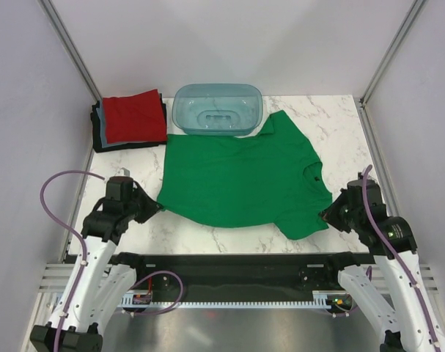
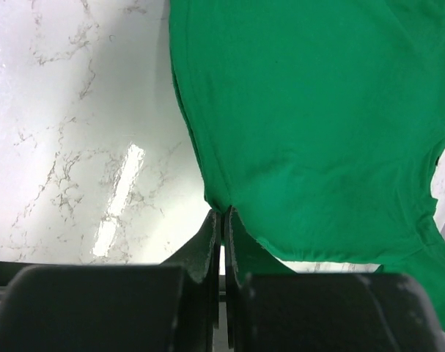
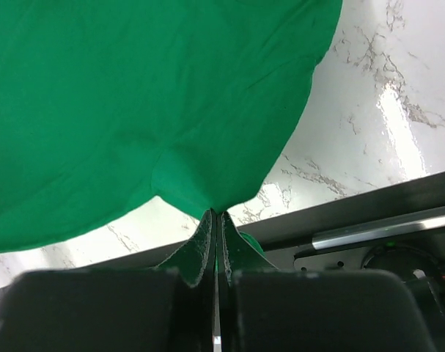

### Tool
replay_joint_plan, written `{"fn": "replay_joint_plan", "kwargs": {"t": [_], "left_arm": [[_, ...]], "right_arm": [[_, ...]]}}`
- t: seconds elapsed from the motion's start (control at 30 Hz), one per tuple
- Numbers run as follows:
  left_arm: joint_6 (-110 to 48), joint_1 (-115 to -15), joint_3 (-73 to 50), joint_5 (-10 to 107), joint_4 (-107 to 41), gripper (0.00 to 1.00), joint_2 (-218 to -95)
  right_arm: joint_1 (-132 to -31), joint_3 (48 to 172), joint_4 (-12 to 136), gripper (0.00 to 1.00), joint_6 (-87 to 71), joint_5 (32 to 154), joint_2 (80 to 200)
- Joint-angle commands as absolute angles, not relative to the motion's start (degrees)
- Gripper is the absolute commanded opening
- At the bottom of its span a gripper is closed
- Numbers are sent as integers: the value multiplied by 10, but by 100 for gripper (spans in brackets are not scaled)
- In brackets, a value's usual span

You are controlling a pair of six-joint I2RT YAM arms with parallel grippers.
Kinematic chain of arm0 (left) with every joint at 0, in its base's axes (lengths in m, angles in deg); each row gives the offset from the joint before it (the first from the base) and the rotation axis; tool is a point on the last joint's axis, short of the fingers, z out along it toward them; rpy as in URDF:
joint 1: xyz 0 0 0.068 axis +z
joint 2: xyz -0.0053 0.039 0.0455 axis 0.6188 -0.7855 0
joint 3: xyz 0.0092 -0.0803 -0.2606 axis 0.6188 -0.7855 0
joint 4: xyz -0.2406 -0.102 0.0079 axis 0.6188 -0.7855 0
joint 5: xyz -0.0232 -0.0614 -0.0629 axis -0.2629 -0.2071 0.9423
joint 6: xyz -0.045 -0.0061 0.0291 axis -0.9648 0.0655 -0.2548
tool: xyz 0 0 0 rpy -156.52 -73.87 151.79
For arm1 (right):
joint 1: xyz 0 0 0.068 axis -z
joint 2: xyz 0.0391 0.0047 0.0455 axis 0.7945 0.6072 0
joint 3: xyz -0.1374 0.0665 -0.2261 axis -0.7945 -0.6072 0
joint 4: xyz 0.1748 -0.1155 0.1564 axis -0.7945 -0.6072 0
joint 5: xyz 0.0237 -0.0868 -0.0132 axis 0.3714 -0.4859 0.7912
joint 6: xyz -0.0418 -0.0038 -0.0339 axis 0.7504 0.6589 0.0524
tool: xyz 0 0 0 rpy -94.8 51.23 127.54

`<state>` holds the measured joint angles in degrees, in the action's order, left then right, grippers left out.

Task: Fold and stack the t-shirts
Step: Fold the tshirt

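Top external shows you the green t-shirt (image 1: pixel 244 176) spread flat on the marble table (image 1: pixel 127 172), reaching from one of your hands to the other. Your left gripper (image 1: pixel 158 204) is pinched on the shirt's near corner on its own side. Your right gripper (image 1: pixel 325 214) is clamped on the near edge at the opposite end, by the sleeve.

Well ahead of your left gripper, at the back of the table, lies the folded pile. The red t-shirt (image 1: pixel 136 116) is on top, with a sliver of the light blue t-shirt (image 1: pixel 103 121) and the black t-shirt (image 1: pixel 99 139) showing under it. Just to the right of the pile stands the teal tub (image 1: pixel 217 108), with the green shirt's far sleeve just beside its front corner.

In your left wrist view the fingers (image 2: pixel 206 246) are pressed together with the shirt's corner caught at their tips. The cloth fans out ahead and to the right, and there is bare marble to the left.

In your right wrist view the fingertips (image 3: pixel 204 235) are closed on a puckered fold. The green cloth spreads ahead and to the left, marble lies ahead to the right, and a metal rail (image 3: pixel 383 227) runs off to the right of the fingers.
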<state>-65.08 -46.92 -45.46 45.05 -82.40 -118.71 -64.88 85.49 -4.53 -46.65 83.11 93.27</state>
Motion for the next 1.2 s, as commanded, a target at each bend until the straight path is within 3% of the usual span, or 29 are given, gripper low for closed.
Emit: {"fn": "replay_joint_plan", "kwargs": {"t": [0.0, 0.5, 0.7, 0.77, 0.8, 0.83, 0.9, 0.93, 1.17], "left_arm": [[-649, -468, -422, 451, -840, 4, -1200], [-573, -448, -309, 364, -744, 3, -1453], [-549, -409, -243, 402, -698, 5, -1623], [-539, -403, -219, 434, -692, 14, -1697], [-523, -397, -189, 450, -698, 35, -1721], [-519, -394, -173, 481, -704, 53, -1748], [-501, -391, -138, 504, -711, 66, -1797], [-495, -391, -130, 504, -726, 71, -1803], [-510, -388, -210, 459, -711, 75, -1680]], "right_arm": [[-651, 889, -44, 0, -441, 816, 964], [-643, 1018, 127, 0, -377, 737, 1263], [-618, 1107, 175, 0, -375, 731, 1421], [-610, 1132, 187, 0, -374, 730, 1487], [-607, 1163, 188, 5, -369, 742, 1510], [-607, 1178, 188, 21, -360, 750, 1552], [-604, 1215, 178, 64, -342, 764, 1582], [-599, 1221, 175, 97, -339, 764, 1593], [-559, 1106, 214, 98, -339, 786, 1479]]}}
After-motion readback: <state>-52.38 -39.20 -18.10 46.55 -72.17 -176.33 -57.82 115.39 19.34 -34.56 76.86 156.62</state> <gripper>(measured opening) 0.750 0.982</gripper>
